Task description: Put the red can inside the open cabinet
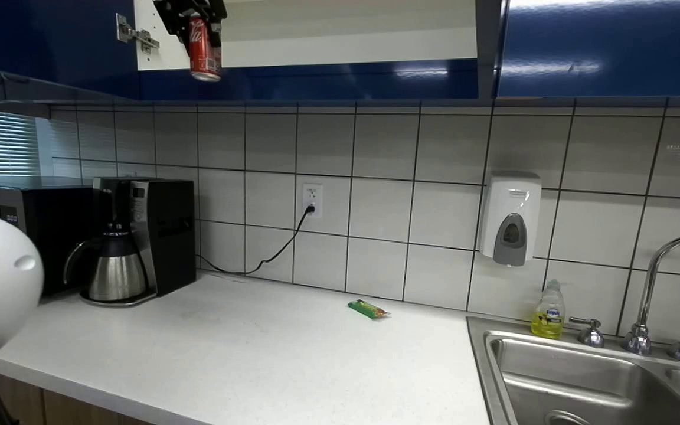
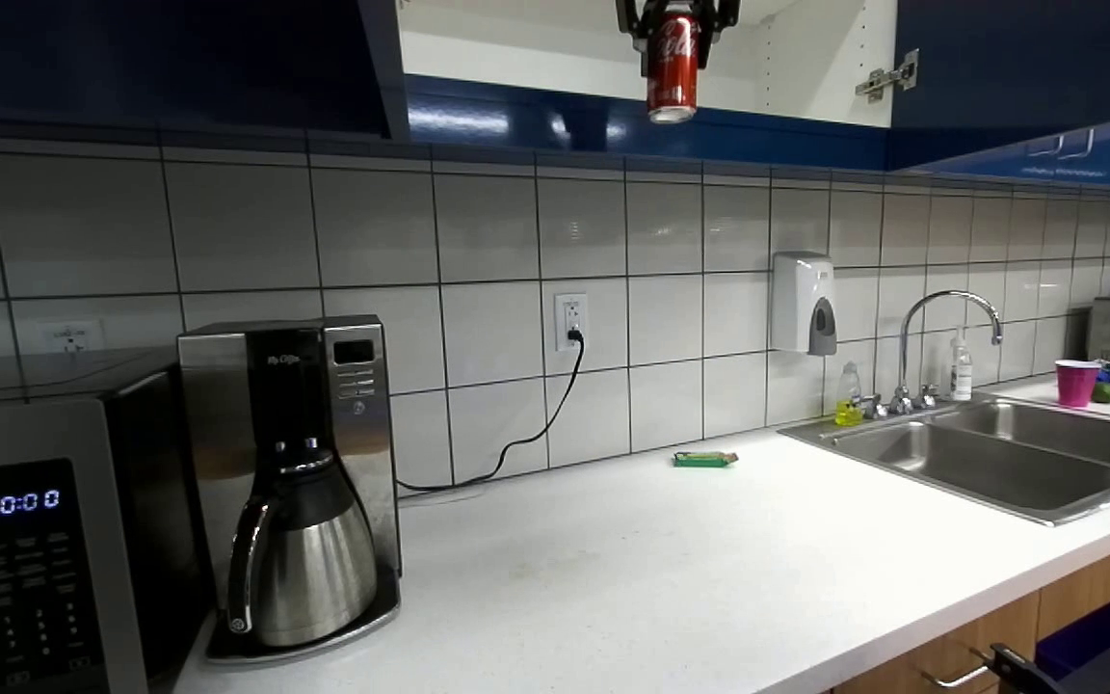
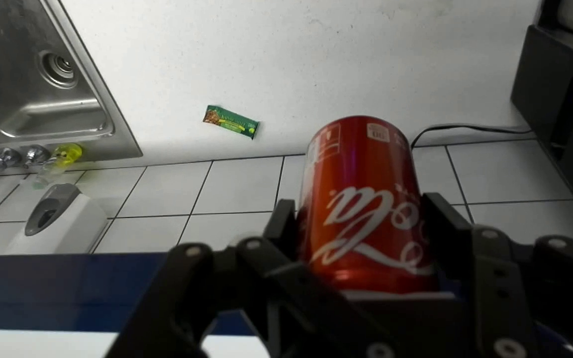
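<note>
My gripper point(image 3: 360, 203) is shut on the red can point(image 3: 358, 169), with one finger on each side of it. In both exterior views the red can point(image 1: 203, 56) point(image 2: 673, 82) hangs upright, its silvery end down, high above the counter. It shows in front of the opening of the open cabinet point(image 1: 346, 38) point(image 2: 516, 48). The can's lower end overlaps the cabinet's blue bottom edge in both exterior views. In the wrist view that blue edge of the cabinet point(image 3: 57, 291) runs behind the gripper. The upper part of the cabinet and most of the arm are out of view.
The open blue door point(image 1: 51, 41) point(image 2: 1027, 77) stands out beside the opening. A closed blue front point(image 1: 605, 53) is on its other side. Below are the coffee maker point(image 2: 285, 482), microwave point(image 2: 25, 540), green packet point(image 1: 368, 309), soap dispenser point(image 1: 511, 218) and sink point(image 2: 989, 453).
</note>
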